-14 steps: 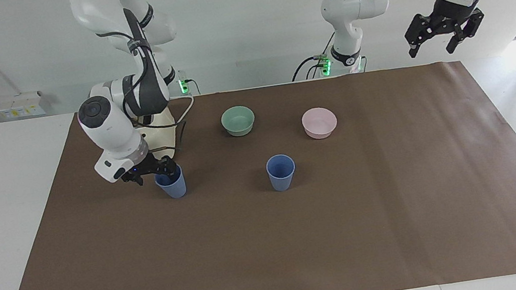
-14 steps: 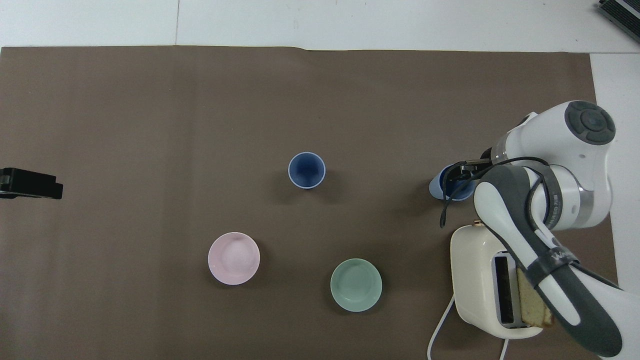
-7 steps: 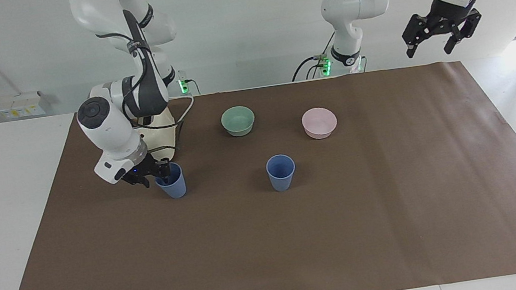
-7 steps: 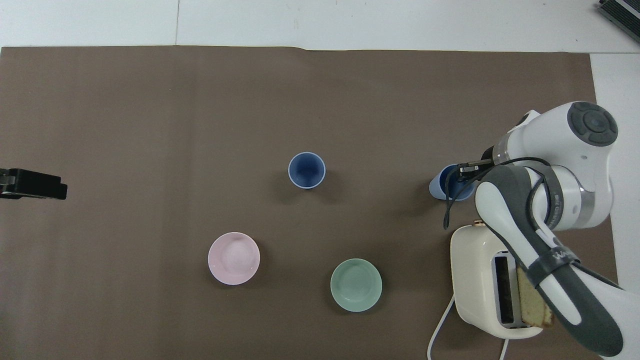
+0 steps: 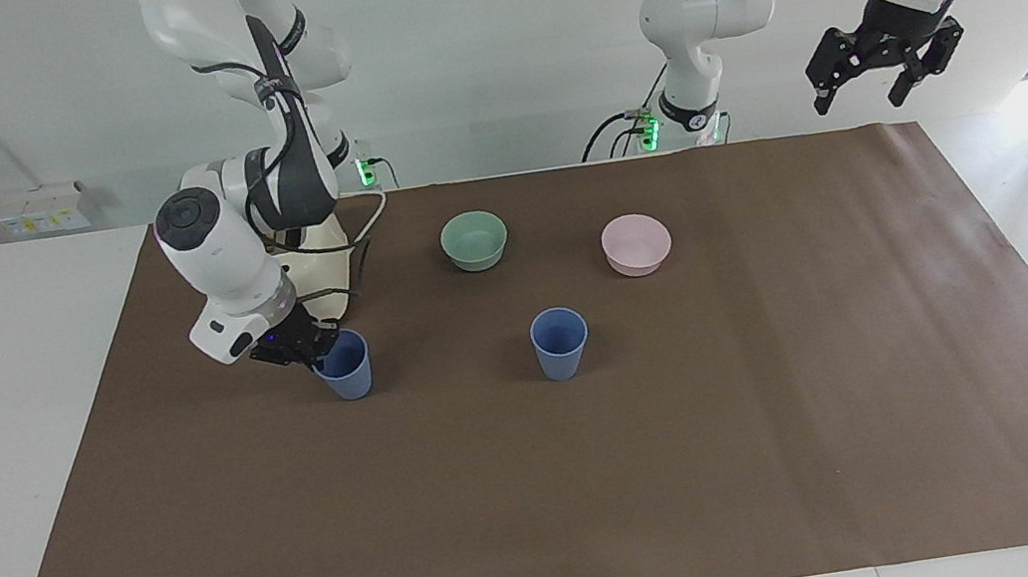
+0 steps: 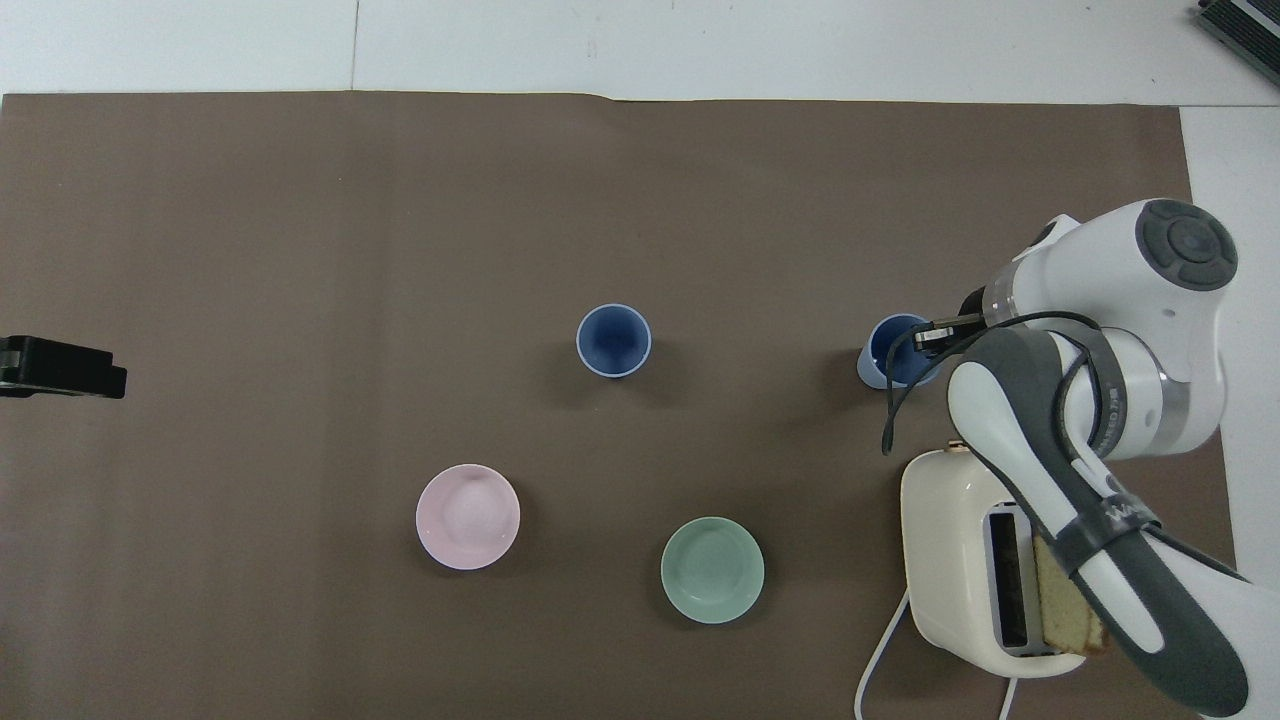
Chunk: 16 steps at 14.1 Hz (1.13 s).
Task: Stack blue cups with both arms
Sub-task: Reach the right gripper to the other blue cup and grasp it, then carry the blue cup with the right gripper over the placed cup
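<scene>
The cup [image 5: 345,365] by the toaster [image 6: 968,560] now has the right gripper [image 5: 306,347] clenched on its rim, at the rim's 9 o'clock in the facing view. A sec ago those fingers stood spread either side of the rim wall; half a sec ago they were part-way shut. The cup has also shifted a bit and looks slightly tilted. It sits on the desk [image 5: 793,410], toward the right arm's end, at 12 o'clock of the toaster seen from overhead.

We read that as the grasp made, w/ lift next. The 2nd cup [image 5: 560,342] stands upright mid-desk, at 9 o'clock of the first in the overhead view, untouched, so it is likely the stack target.

The green bowl [image 5: 474,240] and pink bowl [image 5: 635,243] sit nearer the robots than the 2nd cup. The left gripper [image 5: 884,55] waits high over the desk's edge at its own end, fingers released, holding nothing.
</scene>
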Tool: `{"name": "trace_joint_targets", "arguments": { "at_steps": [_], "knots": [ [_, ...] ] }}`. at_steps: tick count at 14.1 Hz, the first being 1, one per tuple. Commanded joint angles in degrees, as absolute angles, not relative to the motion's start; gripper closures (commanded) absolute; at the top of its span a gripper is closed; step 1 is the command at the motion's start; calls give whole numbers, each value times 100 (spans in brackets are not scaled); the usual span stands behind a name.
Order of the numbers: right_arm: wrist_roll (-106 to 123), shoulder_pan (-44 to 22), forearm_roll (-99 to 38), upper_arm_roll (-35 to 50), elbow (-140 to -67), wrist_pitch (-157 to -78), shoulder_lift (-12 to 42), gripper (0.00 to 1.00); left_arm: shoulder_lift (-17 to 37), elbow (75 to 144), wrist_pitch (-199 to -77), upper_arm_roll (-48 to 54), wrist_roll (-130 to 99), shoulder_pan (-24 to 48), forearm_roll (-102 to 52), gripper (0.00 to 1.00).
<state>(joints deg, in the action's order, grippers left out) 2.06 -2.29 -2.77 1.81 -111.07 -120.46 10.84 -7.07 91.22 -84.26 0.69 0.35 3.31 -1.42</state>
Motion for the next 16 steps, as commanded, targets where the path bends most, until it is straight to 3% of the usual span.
{"name": "trace_joint_targets", "arguments": {
  "at_steps": [1, 8, 11, 16],
  "knots": [
    [-164, -220, -334, 298, -10278, -11113, 1090, 100, -747, 9062, -8288, 97, 62, 273, -105, 0],
    [-2396, -228, -290, 1422, -8870, -10433, 1256, 100, -747, 9062, -8288, 105, 62, 273, -105, 0],
    [-2873, -649, -238, 1617, -8299, -10476, 1555, 100, -747, 9062, -8288, 105, 62, 281, -105, 0],
    [-3313, -1221, -255, 1617, -8209, -11047, 1748, 100, -747, 9062, -8288, 105, 62, 272, -105, 0]
  ]
}}
